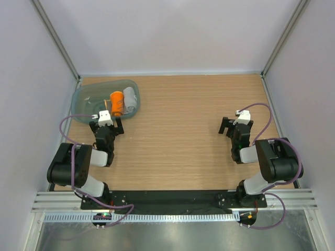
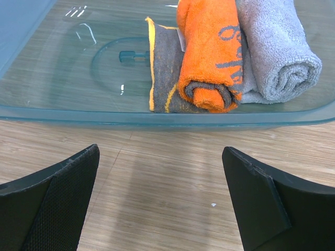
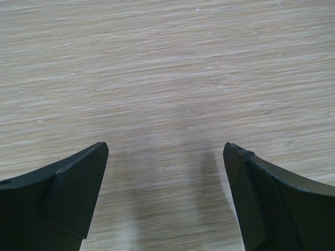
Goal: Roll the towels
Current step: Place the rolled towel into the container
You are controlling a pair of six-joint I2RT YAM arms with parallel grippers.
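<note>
In translucent teal plastic tub (image 2: 52, 112), rolled orange terry towel (image 2: 209, 52) touches rolled grey terry towel (image 2: 277, 52); judged soft, light; pinch mid-roll. Both jaws open, empty.

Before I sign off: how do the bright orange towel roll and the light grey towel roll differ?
The bright orange towel roll shows a grey inner face and grey lettering; the light grey towel roll is plain. The orange roll leaves a flat tail spread beside it; the grey roll has little loose cloth. Both lie side by side, touching, inside the translucent teal plastic tub.
</note>
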